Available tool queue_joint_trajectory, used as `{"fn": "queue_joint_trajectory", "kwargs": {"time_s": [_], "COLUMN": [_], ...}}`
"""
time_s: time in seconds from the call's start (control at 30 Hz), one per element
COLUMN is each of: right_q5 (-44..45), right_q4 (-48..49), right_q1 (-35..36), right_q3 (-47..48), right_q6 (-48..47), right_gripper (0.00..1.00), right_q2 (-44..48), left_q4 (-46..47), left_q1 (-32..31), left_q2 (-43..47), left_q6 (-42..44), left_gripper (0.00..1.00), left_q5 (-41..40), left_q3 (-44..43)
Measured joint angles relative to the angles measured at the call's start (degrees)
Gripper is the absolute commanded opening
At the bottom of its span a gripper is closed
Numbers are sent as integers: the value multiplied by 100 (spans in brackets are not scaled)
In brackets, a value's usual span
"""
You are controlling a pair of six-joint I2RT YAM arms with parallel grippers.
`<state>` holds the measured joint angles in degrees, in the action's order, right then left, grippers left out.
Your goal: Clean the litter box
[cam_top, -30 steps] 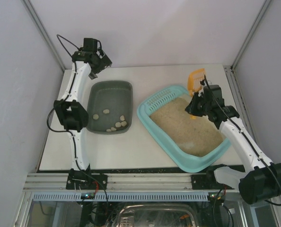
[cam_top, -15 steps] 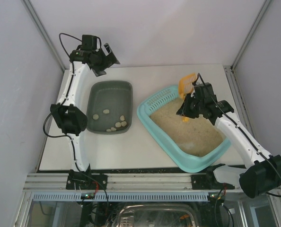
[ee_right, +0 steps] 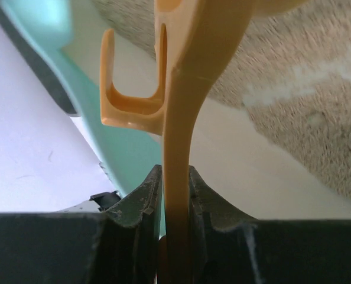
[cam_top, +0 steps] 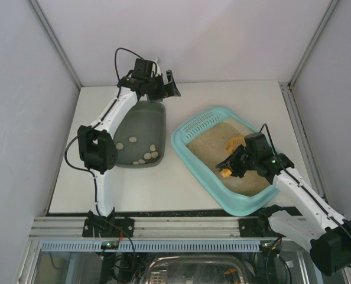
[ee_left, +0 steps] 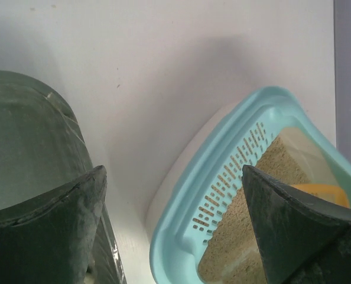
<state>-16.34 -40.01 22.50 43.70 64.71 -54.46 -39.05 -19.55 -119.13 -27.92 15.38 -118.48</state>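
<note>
While left end effector (cam_top: pixel 168 84) gapes empty, right end effector (ee_right: pixel 175 180) pinches scoop (ee_right: pixel 184 100) over litter box (cam_top: pixel 181 144).

white table (cam_top: pixel 163 177) — litter box (cam_top: pixel 190 155) right | grey-green tub (cam_top: pixel 141 121) left

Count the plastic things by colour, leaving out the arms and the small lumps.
Teal: 1, litter box
Grey-green: 1, tub
Orange: 1, scoop
Total: 3
</note>
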Motion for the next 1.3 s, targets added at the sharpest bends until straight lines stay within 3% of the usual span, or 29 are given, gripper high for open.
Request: {"fn": "queue_joint_trajectory", "kwargs": {"time_s": [0.1, 0.37, 0.7, 0.97, 1.3], "right_q5": [-289, -562, -1646, -1429, -1325], "right_q4": [-50, 170, 1749, 2844, 3724], "right_q1": [-59, -179, -133, -42, 133], "right_q3": [-369, -308, -308, -308, -297], "right_q6": [466, 710, 1836, 2664, 3193], "right_gripper": [0, 0, 0, 0, 0], "right_q2": [-50, -428, -1827, -1668, -2529], "left_q4": [260, 765, 1025, 1700, 1810], "left_q1": [-4, -31, -120, -208, -105], "left_q2": [-2, 2, 2, 9, 9], "left_q6": [17, 411, 608, 389, 142], "left_gripper": [100, 100, 100, 100, 100], "left_q5": [140, 446, 1191, 2068, 2116], "left_q3": [315, 476, 675, 898, 1141]}}
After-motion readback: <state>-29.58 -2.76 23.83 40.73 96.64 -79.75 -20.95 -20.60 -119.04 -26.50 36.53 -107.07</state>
